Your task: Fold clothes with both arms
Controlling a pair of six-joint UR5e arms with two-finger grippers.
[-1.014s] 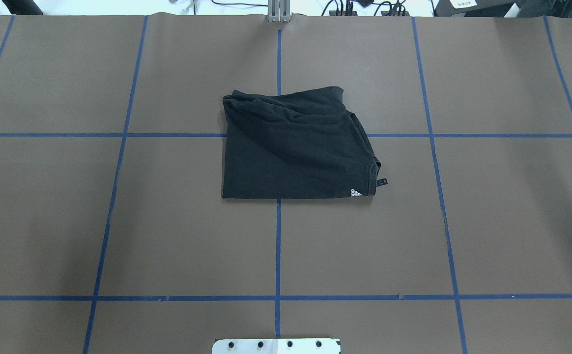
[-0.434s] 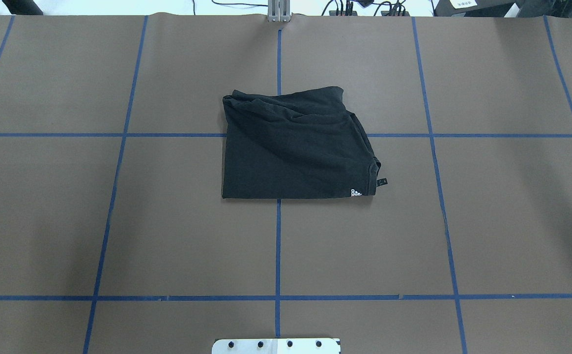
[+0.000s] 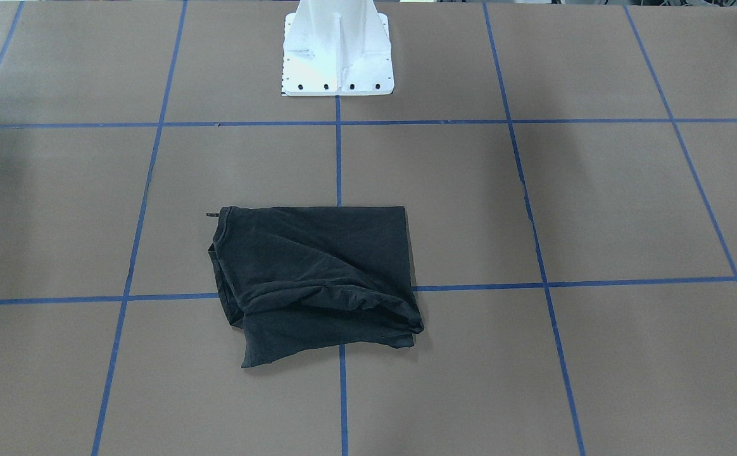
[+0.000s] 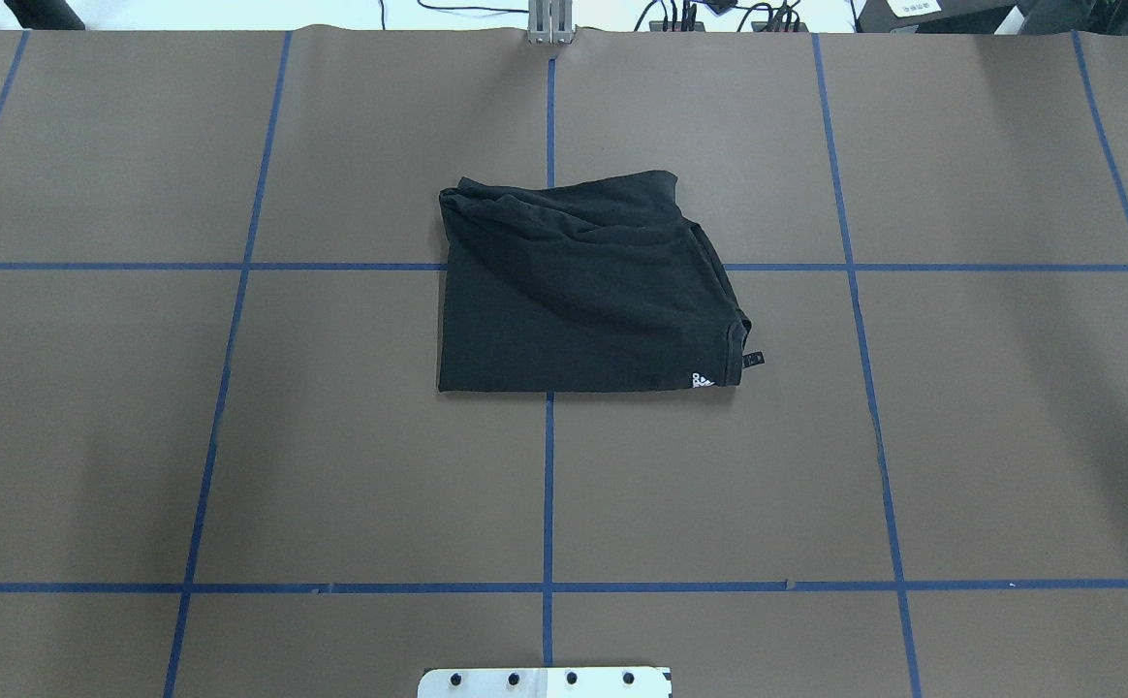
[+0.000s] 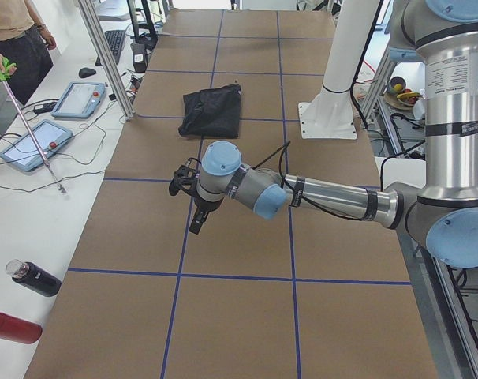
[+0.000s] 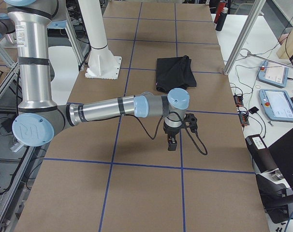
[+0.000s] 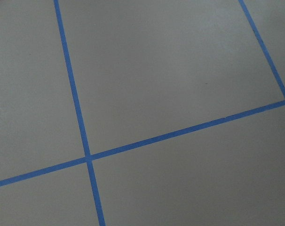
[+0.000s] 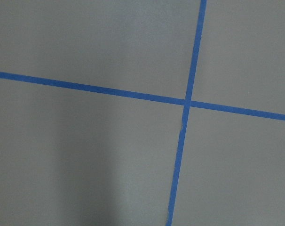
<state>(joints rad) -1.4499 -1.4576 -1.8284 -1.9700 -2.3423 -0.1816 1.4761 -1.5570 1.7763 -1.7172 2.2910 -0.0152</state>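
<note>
— Where is the T-shirt (image 4: 583, 291) from your claws?

— Between them. From my left claw (image 5: 196, 225) it lies well off toward my right claw (image 6: 171, 143), and from my right claw well off toward the left. Neither touches it. It is a folded black packet lying flat on the table (image 4: 235, 436), and the edge away from my base is rumpled.

— Which way does its long side run?

— From one claw toward the other, so each claw faces a short end. I judge any next fold or tidying means travelling inward first.

— Which arm is nearer?

— I can't say. Both hang out toward the table's ends, and neither looks clearly closer.

— And the claws themselves: spread or pressed together?

— I cannot tell. They show only from the side, fingers pointing down above the table. Each wrist camera shows only brown paper and a crossing of blue tape (image 7: 88, 157), with no cloth. I see nothing in either claw, and as far as I can see neither touches anything.
</note>
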